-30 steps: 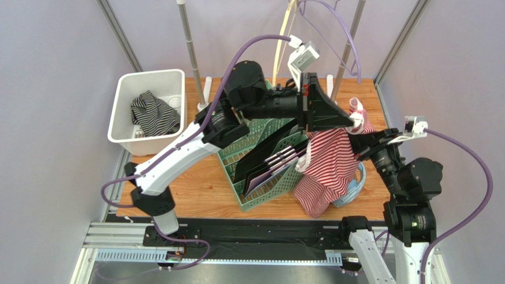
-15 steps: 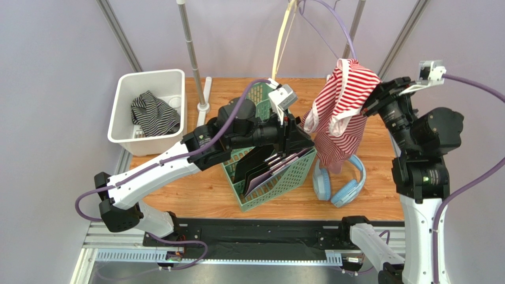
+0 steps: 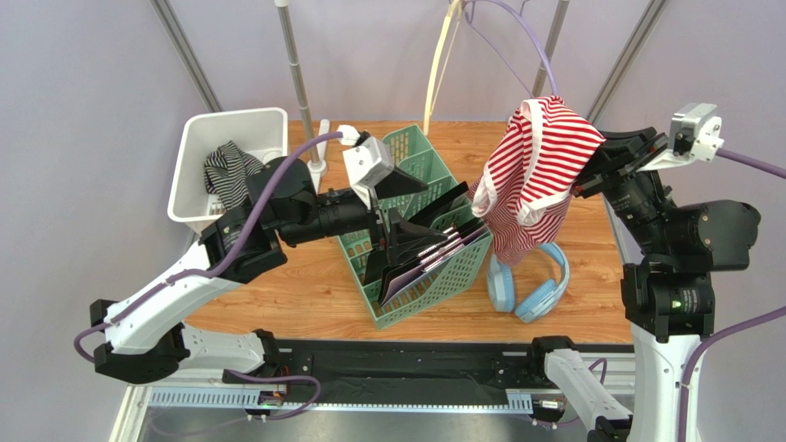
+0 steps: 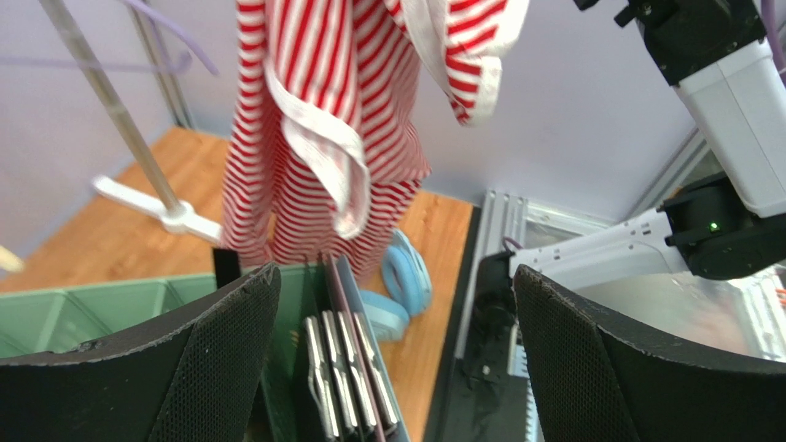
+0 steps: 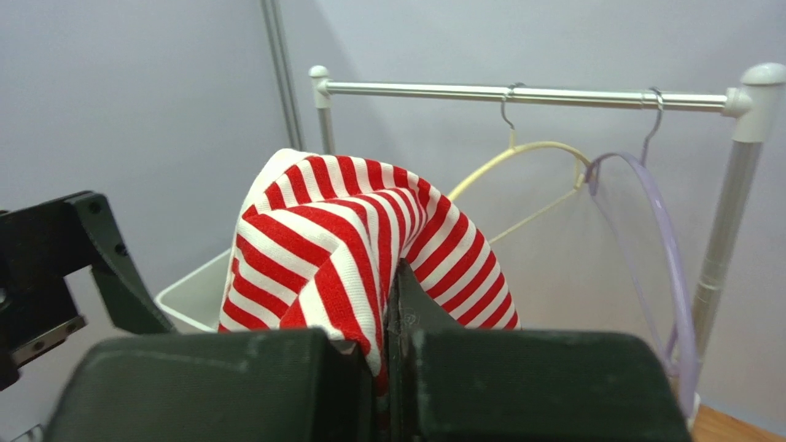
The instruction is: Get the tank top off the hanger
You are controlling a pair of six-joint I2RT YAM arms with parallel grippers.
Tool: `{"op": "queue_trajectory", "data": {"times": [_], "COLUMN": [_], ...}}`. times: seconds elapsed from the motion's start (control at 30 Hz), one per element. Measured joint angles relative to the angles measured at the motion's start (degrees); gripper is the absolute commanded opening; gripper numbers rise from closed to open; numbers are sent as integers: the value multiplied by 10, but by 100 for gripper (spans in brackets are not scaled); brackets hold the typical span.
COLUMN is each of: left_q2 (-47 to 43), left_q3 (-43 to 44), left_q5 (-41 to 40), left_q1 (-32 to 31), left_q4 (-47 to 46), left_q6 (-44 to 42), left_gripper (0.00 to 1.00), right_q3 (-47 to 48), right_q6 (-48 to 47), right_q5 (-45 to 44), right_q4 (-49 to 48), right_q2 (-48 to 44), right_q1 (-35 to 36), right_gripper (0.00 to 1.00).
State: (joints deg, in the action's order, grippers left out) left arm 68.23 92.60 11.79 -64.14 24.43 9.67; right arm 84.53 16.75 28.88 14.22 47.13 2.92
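1. We are keeping the right gripper closed, its two fingers pinching a fold of the tank top between them.
2. The tank top is hanging free from that grip, raised above the table. Its lower edge is draping down toward the headphones.
3. The cream hanger and the purple hanger are hanging from the rail behind the tank top. The striped cloth is touching neither of them.
4. We are holding the left gripper with its jaws spread wide apart and nothing between them. It is hovering over the basket and pointing toward the tank top, near the cloth but not touching it.
5. The basket is carrying dark cases standing on edge. The headphones are lying flat on the table just beside the basket.
6. The bin is sitting at the far left corner of the table, with a dark striped garment lying inside it.
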Motion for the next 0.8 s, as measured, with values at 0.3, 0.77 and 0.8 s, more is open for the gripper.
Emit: {"op": "queue_trajectory", "data": {"times": [0.3,0.77,0.8], "left_q2": [111,275,278], "left_q3": [124,213,213], "left_q5": [23,56,59], "left_q1": [0,0,0], "left_q4": [-6,-26,-35], "left_q6": [-99,-115,-113], "left_gripper": [99,92,87], "right_q3": [44,22,16], "right_q6": [74,161,165], "right_q5": [77,113,113], "right_q4": [-51,-125,-130], "right_q2": [9,6,3], "right_q1": [0,0,0], "right_gripper": [0,0,0]}}
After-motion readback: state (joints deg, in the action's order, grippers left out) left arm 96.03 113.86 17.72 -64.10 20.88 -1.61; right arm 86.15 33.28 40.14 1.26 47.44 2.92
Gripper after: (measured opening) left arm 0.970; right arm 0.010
